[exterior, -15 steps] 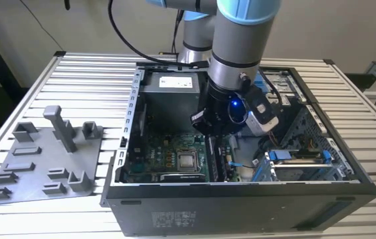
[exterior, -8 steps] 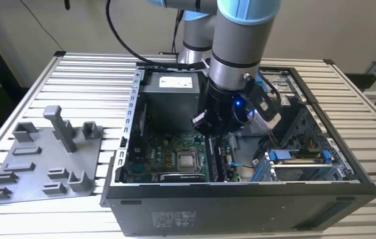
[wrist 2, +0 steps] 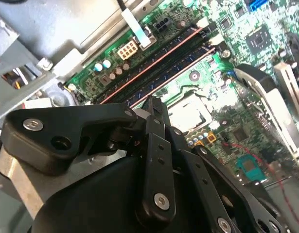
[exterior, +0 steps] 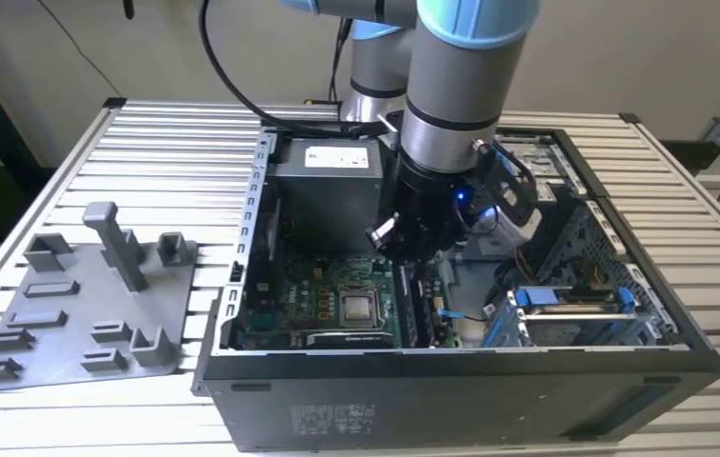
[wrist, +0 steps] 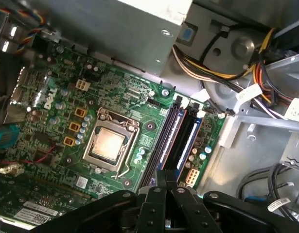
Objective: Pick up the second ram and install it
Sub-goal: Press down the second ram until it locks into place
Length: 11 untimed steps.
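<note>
Black linkage gripper (wrist: pixel 165 180) inside open dark computer case (exterior: pixel 462 390), fingers pressed together, tips over green motherboard's (wrist: pixel 139 102) memory slots (wrist: pixel 181 138). Thin dark ram stick apparently seated there; which one, cannot tell.

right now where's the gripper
In the exterior view the gripper is inside the open computer case, over the memory slots beside the processor socket.

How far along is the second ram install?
The grey tray shows no ram stick, so pickup looks done. The gripper is down inside the computer case, over the motherboard's ram slots. Whether the second ram is seated, I cannot tell.
</note>
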Available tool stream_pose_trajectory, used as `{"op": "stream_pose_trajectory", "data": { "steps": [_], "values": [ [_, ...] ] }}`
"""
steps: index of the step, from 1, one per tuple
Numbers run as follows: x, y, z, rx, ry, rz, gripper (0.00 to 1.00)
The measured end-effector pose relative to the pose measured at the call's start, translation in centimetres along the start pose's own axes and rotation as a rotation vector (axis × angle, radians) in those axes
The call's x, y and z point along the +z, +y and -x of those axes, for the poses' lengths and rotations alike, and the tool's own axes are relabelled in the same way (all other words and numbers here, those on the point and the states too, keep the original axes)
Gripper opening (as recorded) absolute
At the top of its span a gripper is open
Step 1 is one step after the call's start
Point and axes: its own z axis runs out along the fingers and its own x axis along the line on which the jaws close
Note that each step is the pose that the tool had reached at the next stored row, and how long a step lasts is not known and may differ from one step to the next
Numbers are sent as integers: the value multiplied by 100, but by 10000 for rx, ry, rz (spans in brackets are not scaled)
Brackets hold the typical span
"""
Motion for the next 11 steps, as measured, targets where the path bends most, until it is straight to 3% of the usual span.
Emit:
{"op": "stream_pose_trajectory", "data": {
  "steps": [11],
  "values": [
    [6,0,0,-1783,7,71,11]
  ]
}}
